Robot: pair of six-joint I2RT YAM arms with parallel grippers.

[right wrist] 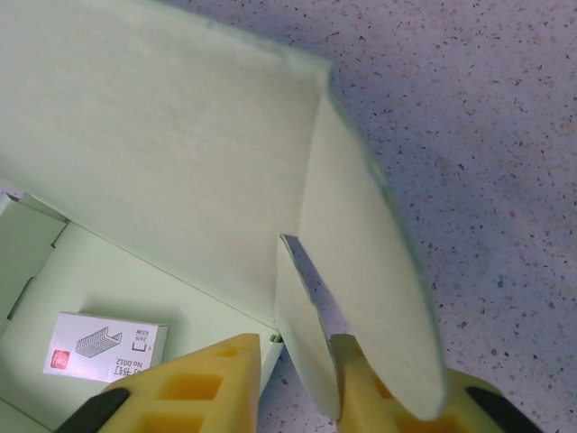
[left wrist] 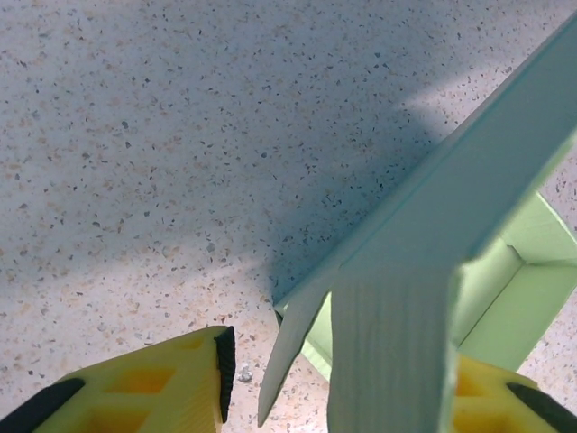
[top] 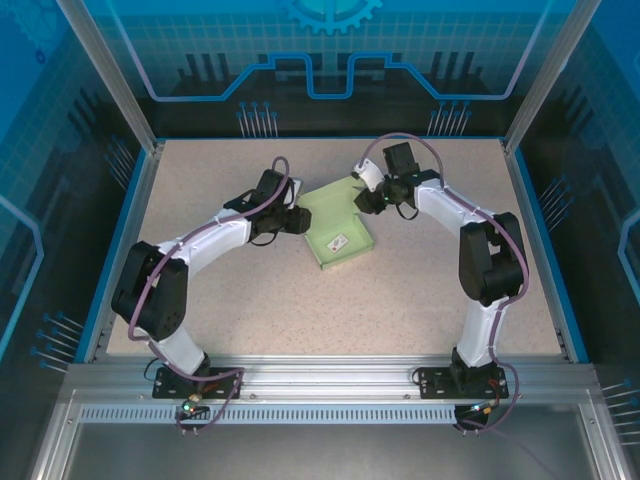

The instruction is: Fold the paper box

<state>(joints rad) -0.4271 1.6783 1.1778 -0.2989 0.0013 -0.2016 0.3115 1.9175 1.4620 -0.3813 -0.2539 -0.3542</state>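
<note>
The pale mint-green paper box (top: 352,252) lies at mid-table, a shallow tray with its lid panel (top: 333,196) raised at the back. My left gripper (top: 298,219) is at the box's back left corner. Its fingers (left wrist: 185,388) stand partly open around a narrow corner flap (left wrist: 388,361), with no squeeze showing. My right gripper (top: 373,200) is at the back right corner. There a small tab (right wrist: 306,352) sits between the fingers against the right one (right wrist: 365,397), with a gap to the left finger. A side flap (right wrist: 370,271) drapes over that right finger.
A small white staple packet (right wrist: 104,347) lies inside the box on its floor (right wrist: 180,293), also seen from above as the packet (top: 338,241). The speckled tabletop (top: 250,300) is bounded by blue rails and glass walls (top: 120,230).
</note>
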